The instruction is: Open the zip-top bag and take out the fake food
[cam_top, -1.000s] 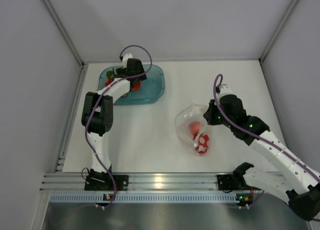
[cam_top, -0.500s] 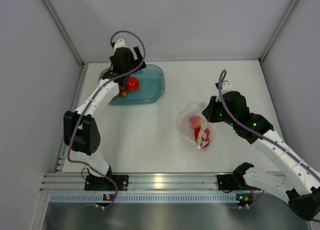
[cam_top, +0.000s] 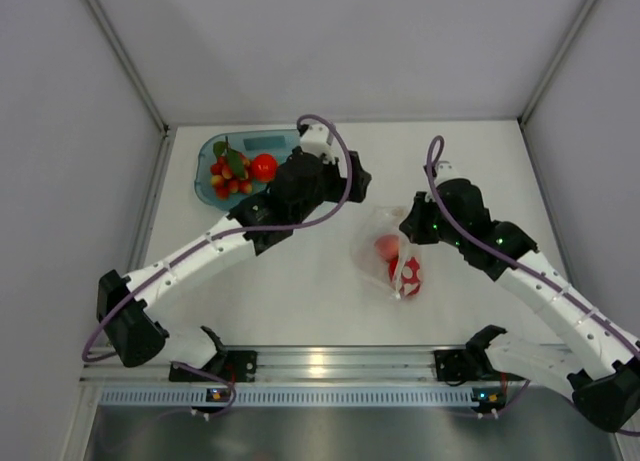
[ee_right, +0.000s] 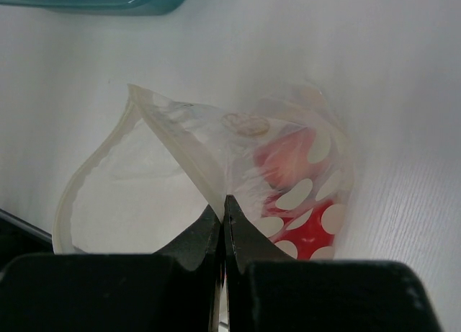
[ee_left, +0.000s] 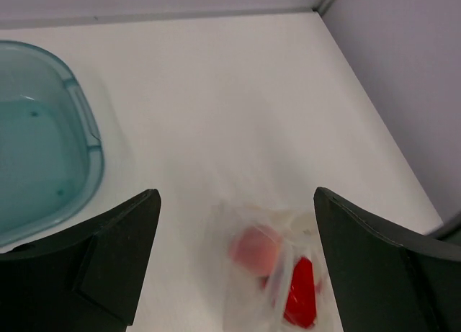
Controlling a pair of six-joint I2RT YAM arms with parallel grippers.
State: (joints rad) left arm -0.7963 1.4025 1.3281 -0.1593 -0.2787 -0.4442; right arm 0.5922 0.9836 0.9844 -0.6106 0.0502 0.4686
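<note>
The zip-top bag, clear with white dots, lies mid-table with its mouth pulled open. Inside it are a pink peach and a red bell pepper; both also show in the right wrist view, the peach above the pepper. My right gripper is shut on the bag's rim. My left gripper is open and empty, above and to the left of the bag, which shows between its fingers. The berry cluster and the tomato lie in the teal tray.
The teal tray stands at the back left, its rim also in the left wrist view and the right wrist view. Grey walls close the table at the back and both sides. The left arm stretches across the table's middle.
My left arm has swung from over the tray to the right, up to the bag, and the tomato and berries now lie uncovered in the tray. The right gripper keeps its hold on the bag.
</note>
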